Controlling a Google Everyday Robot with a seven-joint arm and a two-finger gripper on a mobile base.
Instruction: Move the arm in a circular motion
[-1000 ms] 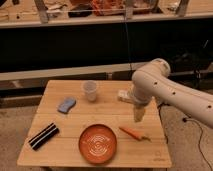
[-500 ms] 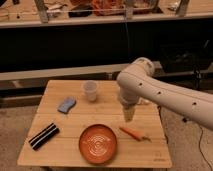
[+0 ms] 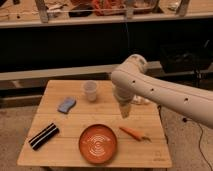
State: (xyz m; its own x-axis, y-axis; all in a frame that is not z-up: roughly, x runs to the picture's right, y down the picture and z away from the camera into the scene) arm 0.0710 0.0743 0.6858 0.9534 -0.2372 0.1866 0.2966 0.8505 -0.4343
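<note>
1. The arm [image 3: 160,90] is showing a smooth, cream-white, plastic-looking shell (dotted with small dark holes).
2. The gripper [image 3: 125,111] is hanging over the table centre, looking matt beige.
3. The table [image 3: 150,152] is presenting pale, matt wood grain.
4. The plate [image 3: 98,144] is appearing glossy orange.
5. The cup [image 3: 90,91] is looking translucent.

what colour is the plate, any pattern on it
Orange-red plate with pale concentric rings, seen in the camera view; the gripper hangs above the table, right of it.
</note>
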